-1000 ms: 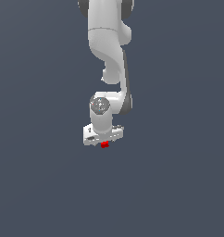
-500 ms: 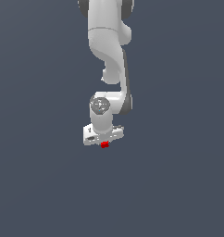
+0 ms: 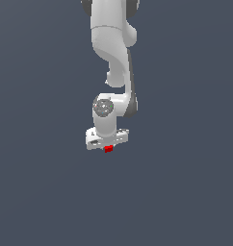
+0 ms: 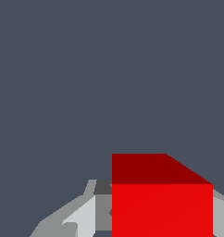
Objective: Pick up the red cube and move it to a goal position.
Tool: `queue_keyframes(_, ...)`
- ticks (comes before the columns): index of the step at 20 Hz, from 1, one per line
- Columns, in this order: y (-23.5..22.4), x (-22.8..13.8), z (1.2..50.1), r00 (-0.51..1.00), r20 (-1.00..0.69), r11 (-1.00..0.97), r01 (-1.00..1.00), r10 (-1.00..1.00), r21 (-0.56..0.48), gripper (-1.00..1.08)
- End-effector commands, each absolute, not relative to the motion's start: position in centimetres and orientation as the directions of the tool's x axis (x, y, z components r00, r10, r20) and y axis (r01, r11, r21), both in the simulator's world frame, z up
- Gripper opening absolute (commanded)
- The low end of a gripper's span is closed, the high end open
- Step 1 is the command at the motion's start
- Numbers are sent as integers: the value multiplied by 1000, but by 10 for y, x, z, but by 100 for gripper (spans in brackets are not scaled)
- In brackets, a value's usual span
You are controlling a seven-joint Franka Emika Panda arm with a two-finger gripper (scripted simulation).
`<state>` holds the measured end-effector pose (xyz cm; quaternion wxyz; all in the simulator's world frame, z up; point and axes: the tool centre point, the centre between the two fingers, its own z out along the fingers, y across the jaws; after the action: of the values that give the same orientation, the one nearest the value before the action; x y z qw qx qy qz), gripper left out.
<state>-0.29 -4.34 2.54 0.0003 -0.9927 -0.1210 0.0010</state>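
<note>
Wrist view: the gripper [image 4: 155, 222] is seen clamped on the red cube [image 4: 161, 208], a grey finger [image 4: 81, 217] pressed to one side of it and a second grey finger just visible at the opposite side. Two faces of the cube are shown, one bright and one darker. In the exterior view, the red cube [image 3: 108, 149] is held at the underside of the white gripper [image 3: 108, 144], below the downward-curving white arm [image 3: 111, 53]. Plain dark grey ground [image 3: 186, 182] is seen all around.
</note>
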Motion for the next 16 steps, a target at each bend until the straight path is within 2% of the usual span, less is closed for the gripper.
queue_keyframes(1,-46,-6,32,971,-1,-971,240,240,0,-100)
queue_keyframes(16,-75,-57,121,971,0,-971,240,240,0,-100)
